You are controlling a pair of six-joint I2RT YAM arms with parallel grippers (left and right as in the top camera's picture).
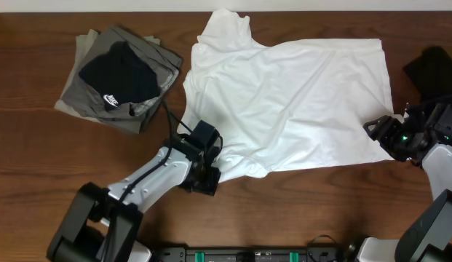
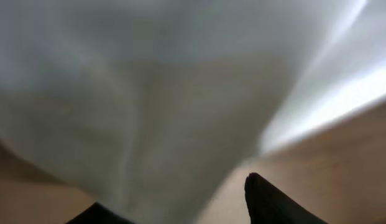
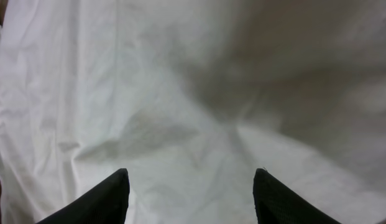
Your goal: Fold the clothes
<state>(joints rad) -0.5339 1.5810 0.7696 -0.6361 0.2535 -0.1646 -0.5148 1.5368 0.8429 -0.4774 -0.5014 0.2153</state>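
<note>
A white T-shirt [image 1: 291, 94] lies spread on the wooden table [image 1: 51, 167], wrinkled, with one sleeve toward the back. My left gripper [image 1: 211, 164] is at the shirt's near left edge; in the left wrist view [image 2: 174, 208] its fingers are apart with white cloth [image 2: 149, 112] between and over them. My right gripper [image 1: 378, 131] is at the shirt's near right corner; in the right wrist view [image 3: 189, 186] its fingers are part open over the white cloth [image 3: 180, 93].
A pile of folded clothes [image 1: 120, 76], grey-olive with a black garment bearing a white logo on top, sits at the back left. A dark object [image 1: 433, 69] lies at the right edge of the table.
</note>
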